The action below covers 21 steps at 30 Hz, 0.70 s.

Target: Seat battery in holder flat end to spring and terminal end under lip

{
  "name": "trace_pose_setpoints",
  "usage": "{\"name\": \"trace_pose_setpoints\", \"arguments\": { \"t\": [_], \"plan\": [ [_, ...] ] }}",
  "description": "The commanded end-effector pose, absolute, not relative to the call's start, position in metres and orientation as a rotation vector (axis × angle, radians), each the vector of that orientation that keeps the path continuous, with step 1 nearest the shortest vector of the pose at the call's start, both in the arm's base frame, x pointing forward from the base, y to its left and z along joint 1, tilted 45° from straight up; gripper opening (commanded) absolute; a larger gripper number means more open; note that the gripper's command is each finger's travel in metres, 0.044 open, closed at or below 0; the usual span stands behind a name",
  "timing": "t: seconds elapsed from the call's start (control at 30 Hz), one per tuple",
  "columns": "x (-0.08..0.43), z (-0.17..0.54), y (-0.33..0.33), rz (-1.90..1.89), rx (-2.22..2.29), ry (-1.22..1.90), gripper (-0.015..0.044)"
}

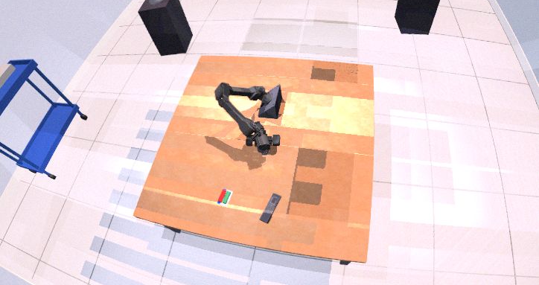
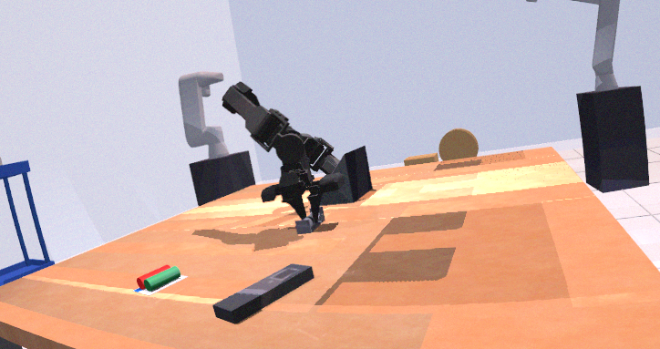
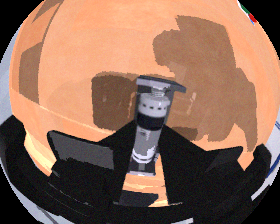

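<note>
The holder is a small dark grey cradle with raised end walls, standing on the table under the arm. The battery, pale with a black band, lies lengthwise along it in the wrist view. A coil, seemingly the spring, shows between its far end and the far end wall. My gripper points down and is shut on the battery, a fingertip on each side. The fingers partly hide the battery's near end, so I cannot tell whether it is under the lip or fully flat.
A red cylinder and a green cylinder lie side by side on a small white sheet near the front left. A long dark block lies near the front edge. A dark wedge stands by the arm's base.
</note>
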<state>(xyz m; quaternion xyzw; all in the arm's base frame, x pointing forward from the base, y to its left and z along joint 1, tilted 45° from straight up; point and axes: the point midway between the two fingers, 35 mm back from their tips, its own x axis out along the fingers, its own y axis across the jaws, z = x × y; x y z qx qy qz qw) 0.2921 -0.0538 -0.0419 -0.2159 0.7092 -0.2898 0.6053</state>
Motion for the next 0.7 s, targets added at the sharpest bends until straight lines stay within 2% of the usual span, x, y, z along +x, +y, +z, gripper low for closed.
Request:
{"name": "trace_pose_setpoints", "arguments": {
  "t": [0.0,0.67],
  "plan": [
    [0.289,-0.041,-0.055,-0.671,-0.508,1.632,0.0077],
    [0.278,-0.04,-0.054,-0.661,-0.507,1.619,0.0077]
  ]
}}
